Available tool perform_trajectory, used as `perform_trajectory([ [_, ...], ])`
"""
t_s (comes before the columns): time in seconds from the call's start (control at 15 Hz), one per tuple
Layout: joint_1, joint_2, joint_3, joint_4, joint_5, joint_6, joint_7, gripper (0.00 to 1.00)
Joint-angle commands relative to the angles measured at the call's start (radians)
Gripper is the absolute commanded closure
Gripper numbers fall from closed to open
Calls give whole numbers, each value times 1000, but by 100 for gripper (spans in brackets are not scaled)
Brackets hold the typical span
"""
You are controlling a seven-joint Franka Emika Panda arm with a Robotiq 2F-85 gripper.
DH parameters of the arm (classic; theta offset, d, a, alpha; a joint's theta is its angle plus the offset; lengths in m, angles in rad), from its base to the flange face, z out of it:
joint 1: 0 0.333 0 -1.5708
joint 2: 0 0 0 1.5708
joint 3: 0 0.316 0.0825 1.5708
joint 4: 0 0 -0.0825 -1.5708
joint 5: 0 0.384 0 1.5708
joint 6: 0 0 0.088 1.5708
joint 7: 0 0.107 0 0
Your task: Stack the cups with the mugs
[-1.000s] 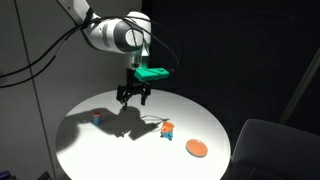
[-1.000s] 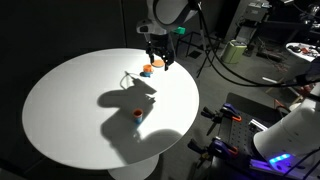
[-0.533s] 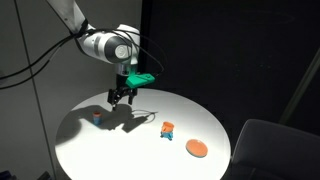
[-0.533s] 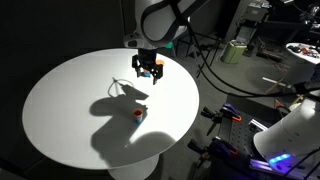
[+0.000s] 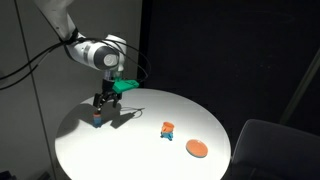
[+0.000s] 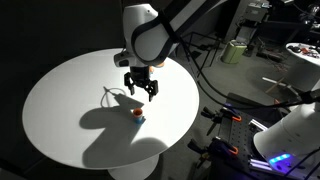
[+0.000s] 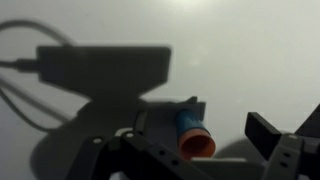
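Three small pieces stand on the round white table (image 5: pixel 130 150). Nearest the left edge in an exterior view is the cup (image 5: pixel 96 119), a tiny upright thing, red-orange and blue. The gripper (image 5: pixel 101 103) hangs just above it, pointing down, jaws spread wide and holding nothing; whether the fingertips touch the cup cannot be told from here. Toward the middle, well apart from the cup, stands the mug (image 5: pixel 168 129), orange above and light blue below. Further right, near the right-hand edge, lies a flat orange disc (image 5: pixel 197 148). Off the table at the far right is a dark chair (image 5: pixel 275 145).

In an exterior view from another side, the cup (image 6: pixel 137 113) stands toward the right half of the table, just below the open gripper (image 6: pixel 140 92).

The wrist view shows the cup (image 7: pixel 194 133) from above, blue wall and red-orange rim, between the dark fingers (image 7: pixel 272 133) of the gripper (image 7: pixel 200 150), with clear gaps on both sides.
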Motion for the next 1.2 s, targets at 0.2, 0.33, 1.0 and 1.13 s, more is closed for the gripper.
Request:
perform_trajectory([
  [0.2, 15, 68, 34, 22, 15, 10, -28, 0],
  [0.33, 23, 85, 41, 26, 10, 8, -24, 0],
  [1.0, 30, 111, 49, 23, 5, 16, -23, 34],
  [1.13, 28, 107, 50, 20, 7, 18, -25, 51],
])
